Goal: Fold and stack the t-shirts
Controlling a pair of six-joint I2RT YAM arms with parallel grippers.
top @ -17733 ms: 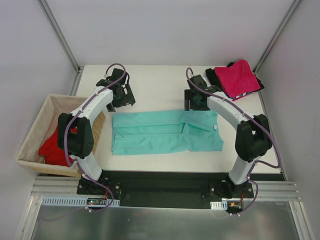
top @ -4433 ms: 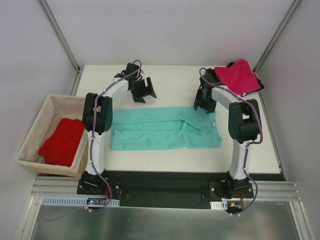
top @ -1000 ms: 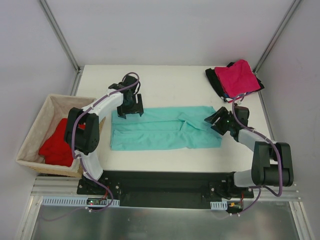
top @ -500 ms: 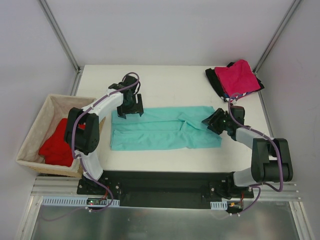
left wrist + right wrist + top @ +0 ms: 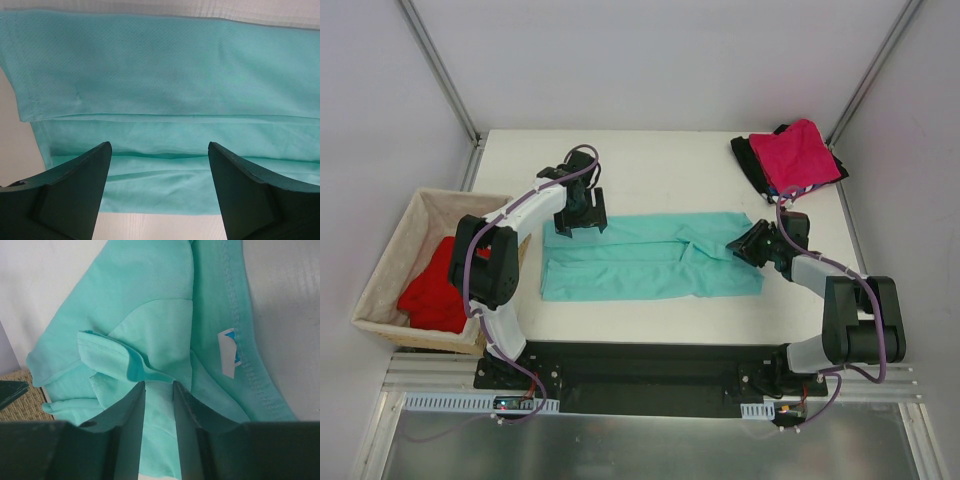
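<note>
Two end effectors are sitting at opposite ends of the teal shirt [image 5: 650,256], which is lying on the counter [image 5: 650,160] as a long band, already folded lengthwise. The left end effector [image 5: 578,215] is hovering over the band's far left corner, jaws standing wide with nothing between them. The right end effector [image 5: 748,246] is sitting low at the right end, near the collar label [image 5: 229,352]. Its jaws are standing narrow with a strip of teal cloth showing in the gap, though I cannot tell whether they are actually pinching it.

By the look of it, the crosswise fold is being set up. The next move is calling for the left jaws to come down on their corner, and for a grip through all layers at both ends, or the tucked sleeve may slip out.

A pink shirt [image 5: 803,155] is lying folded at the far right corner, and a red shirt [image 5: 440,285] is waiting in the basket [image 5: 395,250].
</note>
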